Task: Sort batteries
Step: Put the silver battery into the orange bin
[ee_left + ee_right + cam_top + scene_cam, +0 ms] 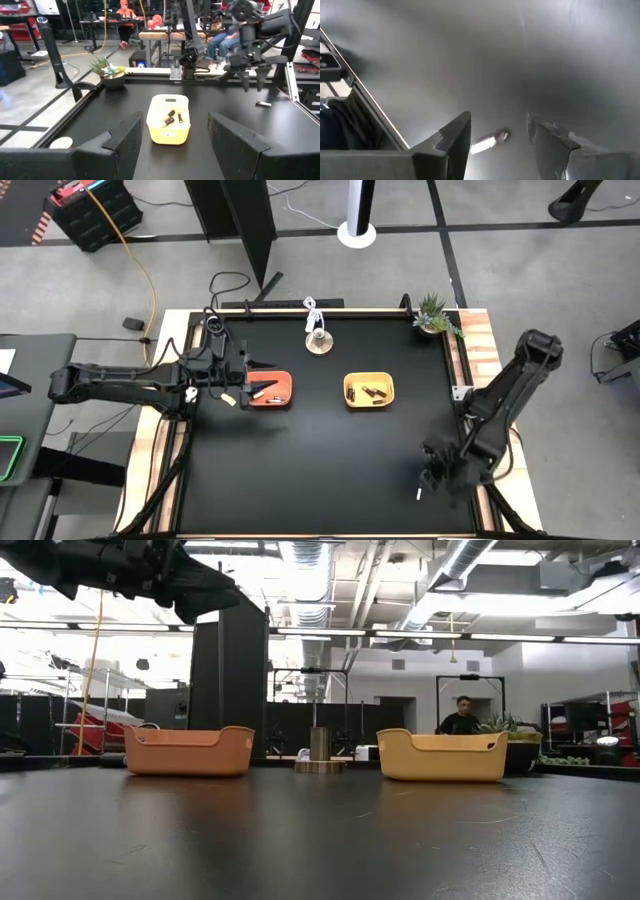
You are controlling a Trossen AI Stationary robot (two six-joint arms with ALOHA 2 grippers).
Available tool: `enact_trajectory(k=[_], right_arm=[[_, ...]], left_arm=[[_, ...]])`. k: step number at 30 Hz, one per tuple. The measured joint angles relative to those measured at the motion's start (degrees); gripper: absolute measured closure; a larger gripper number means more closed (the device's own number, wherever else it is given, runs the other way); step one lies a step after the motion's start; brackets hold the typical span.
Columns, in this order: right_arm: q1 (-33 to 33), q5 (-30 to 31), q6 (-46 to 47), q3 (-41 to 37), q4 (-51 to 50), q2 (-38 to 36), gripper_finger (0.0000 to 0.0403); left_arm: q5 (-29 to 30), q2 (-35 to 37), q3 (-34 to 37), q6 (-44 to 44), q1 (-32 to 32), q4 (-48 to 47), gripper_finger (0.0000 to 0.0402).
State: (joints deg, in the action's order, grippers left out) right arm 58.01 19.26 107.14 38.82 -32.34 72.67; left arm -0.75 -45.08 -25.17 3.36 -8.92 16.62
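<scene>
- Black counter [300, 470] carries an orange tray [270, 389] and a yellow tray [369, 390] side by side near its middle; a plant [434, 315] stands at the far right corner
- Step in hand, as judged: pick-up of a loose cell [489, 143] lying on the bare counter near the right edge, well apart from both trays
- Right tool [498, 137] hangs above this cell, fingers apart, holding nothing; the cell shows between them
- Next move calls for a straight descent with the fingers on either side of the cell, then a close across its body; a skewed approach may roll it away
- Cell appearance: small cylinder, pale silvery body with a darker end, lying on its side
- Left tool [175, 137] hovers at the orange tray, open and empty, facing the yellow tray
- Sorted batteries: dark cells [170, 118] in the yellow tray; more cells [266, 391] in the orange tray
</scene>
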Motion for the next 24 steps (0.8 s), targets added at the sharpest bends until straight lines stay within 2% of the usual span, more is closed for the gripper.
enact_trajectory(k=[4,14,19,24], right_arm=[[2.1,-0.5,3.8,3.9,0.1,5.2,0.0198],[2.1,-3.1,8.9,12.9,-0.9,17.3,0.0198],[1.8,-4.4,14.1,17.2,-6.1,21.7,0.0198],[1.2,-4.6,14.9,22.2,-11.8,24.4,0.0198]], left_arm=[[-0.2,0.0,0.0,-0.2,0.0,-0.2,0.0184],[-1.7,0.0,0.0,-1.7,0.7,-0.8,0.0184],[-1.8,0.0,0.0,-1.7,1.8,-0.9,0.0184],[-1.8,0.0,0.0,-1.7,3.0,-1.0,0.0184]])
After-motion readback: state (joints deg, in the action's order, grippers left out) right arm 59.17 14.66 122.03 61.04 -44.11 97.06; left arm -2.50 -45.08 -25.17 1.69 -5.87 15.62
